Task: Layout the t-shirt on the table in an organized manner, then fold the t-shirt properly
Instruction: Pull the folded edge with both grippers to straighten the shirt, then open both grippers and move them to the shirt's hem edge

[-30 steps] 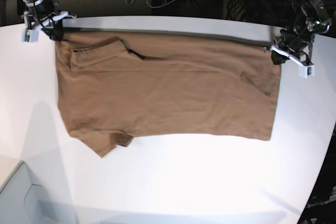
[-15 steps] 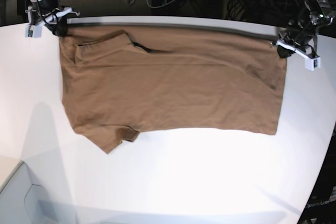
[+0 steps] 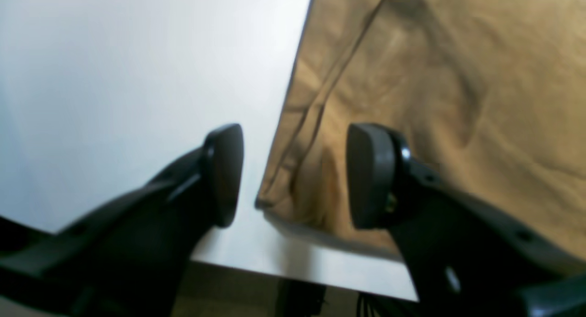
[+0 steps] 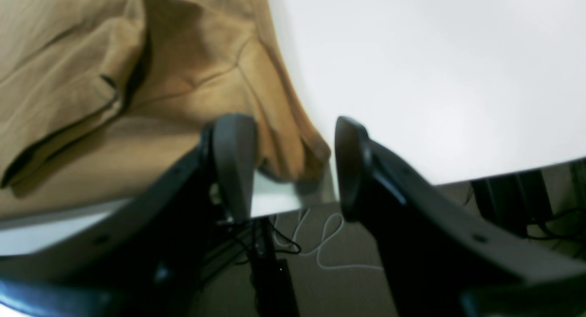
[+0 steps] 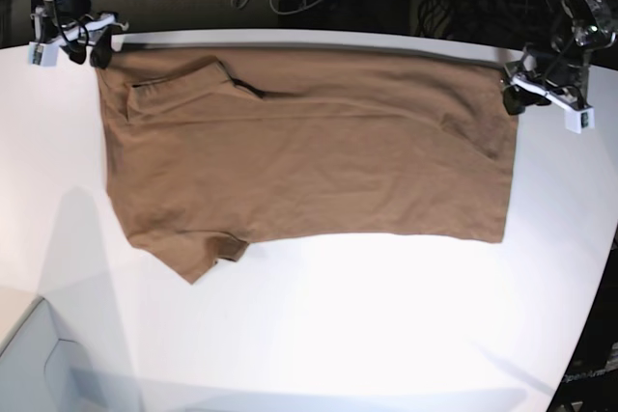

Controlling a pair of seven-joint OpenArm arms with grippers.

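Tan t-shirt (image 5: 309, 156) hides table's (image 5: 338, 325) far edge

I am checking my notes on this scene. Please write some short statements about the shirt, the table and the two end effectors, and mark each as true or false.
1. The tan-brown cotton short-sleeved t-shirt lies spread on the smooth white table. True.
2. The left end effector clamps the shirt's corner. False: its jaws stand apart, with the corner loose between them.
3. The right end effector is open at a shirt corner near the table's edge. True.
4. The shirt is folded into a small square. False: it is laid out wide.
5. A second garment lies beside it. False: only one is visible.
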